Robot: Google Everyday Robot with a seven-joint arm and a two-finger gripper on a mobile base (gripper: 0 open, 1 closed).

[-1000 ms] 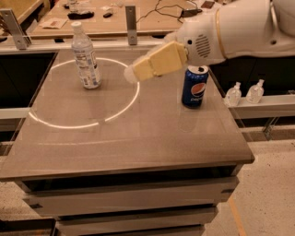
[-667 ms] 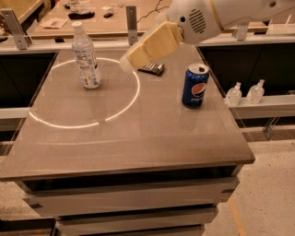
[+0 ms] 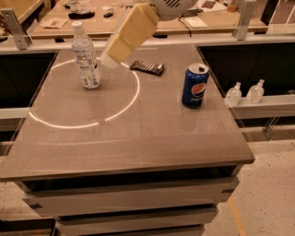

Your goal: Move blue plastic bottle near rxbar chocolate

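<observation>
Table (image 3: 138, 138): grey top, mid-frame, light ring (image 3: 131, 99) at left.
Blue plastic bottle (image 3: 86, 57): upright, upper left, on the ring.
Rxbar chocolate (image 3: 147, 67): flat, upper centre, apart from bottle.
Gripper (image 3: 109, 59): top centre, between them; holding nothing; whether open or closed cannot be told.
Room: workbench (image 3: 203, 20) along top edge.

The white, rounded arm (image 3: 171, 6) enters at the top centre of the frame. Its cream-yellow tapered gripper (image 3: 109, 59) slants down and left, its tip ending in the upper left.

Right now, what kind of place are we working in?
Probably a lab or office workspace: grey table, cluttered desks behind, pump bottles on a side ledge. The end effector hovers above the table's far side.
</observation>
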